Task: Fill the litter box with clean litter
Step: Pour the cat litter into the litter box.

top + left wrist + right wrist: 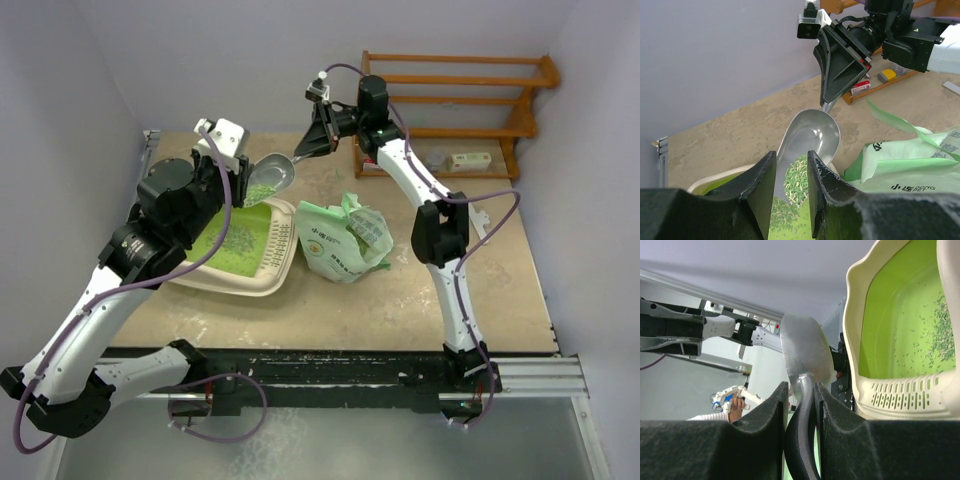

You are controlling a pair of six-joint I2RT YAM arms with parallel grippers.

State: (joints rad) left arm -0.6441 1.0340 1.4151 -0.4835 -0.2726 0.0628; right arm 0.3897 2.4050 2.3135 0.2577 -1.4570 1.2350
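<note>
At the box's (852,320) far rim, the right gripper (801,386) clamps the smooth metal scoop (805,345), bowl tilted, fine litter (797,177) at its lip and scattered on glossy green. Left gripper (791,155) hovers narrowly parted, empty; crinkled bag (345,240) lies just beside.

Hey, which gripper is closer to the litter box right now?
Left. The left gripper hovers right above the litter box; the right gripper holds the scoop by its handle, up beyond the box's back edge.
</note>
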